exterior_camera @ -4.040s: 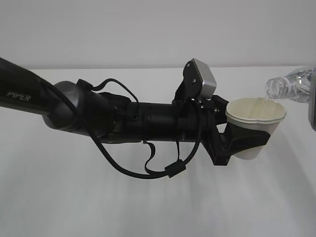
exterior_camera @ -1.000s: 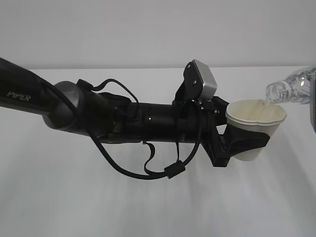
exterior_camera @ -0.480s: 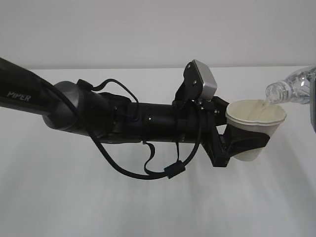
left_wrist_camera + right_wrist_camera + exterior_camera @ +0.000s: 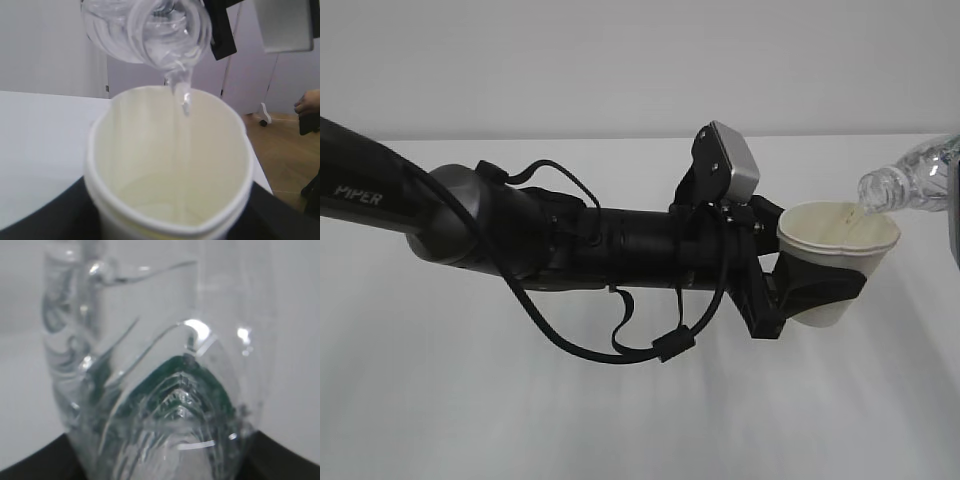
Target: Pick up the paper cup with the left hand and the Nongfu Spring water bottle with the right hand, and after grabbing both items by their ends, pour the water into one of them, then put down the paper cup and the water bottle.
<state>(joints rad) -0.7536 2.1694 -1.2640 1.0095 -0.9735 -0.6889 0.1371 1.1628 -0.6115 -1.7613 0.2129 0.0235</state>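
Note:
My left gripper (image 4: 825, 290) is part open around the white paper cup (image 4: 838, 235) and holds it upright above the table. Its black fingers (image 4: 55, 215) wrap the cup's lower wall. The clear Nongfu Spring water bottle (image 4: 910, 180) enters tilted from the right, with its open mouth (image 4: 150, 30) just over the cup's rim. A thin stream of water (image 4: 182, 95) falls into the paper cup (image 4: 170, 165), and a little water lies at its bottom. My right gripper (image 4: 160, 467) is shut on the bottle (image 4: 160, 365) near its base, and dark fingers (image 4: 30, 465) show at both lower corners.
The white table (image 4: 620, 420) spreads under the long black PIPER arm (image 4: 520, 235) and meets a grey wall behind. In the left wrist view the table's right edge (image 4: 262, 175) gives way to a wooden floor (image 4: 285, 150), where a stand foot shows.
Over the last second nothing has visibly shifted and the water still runs. Since the oldest frame the bottle's neck has sunk slightly over the cup's rim.

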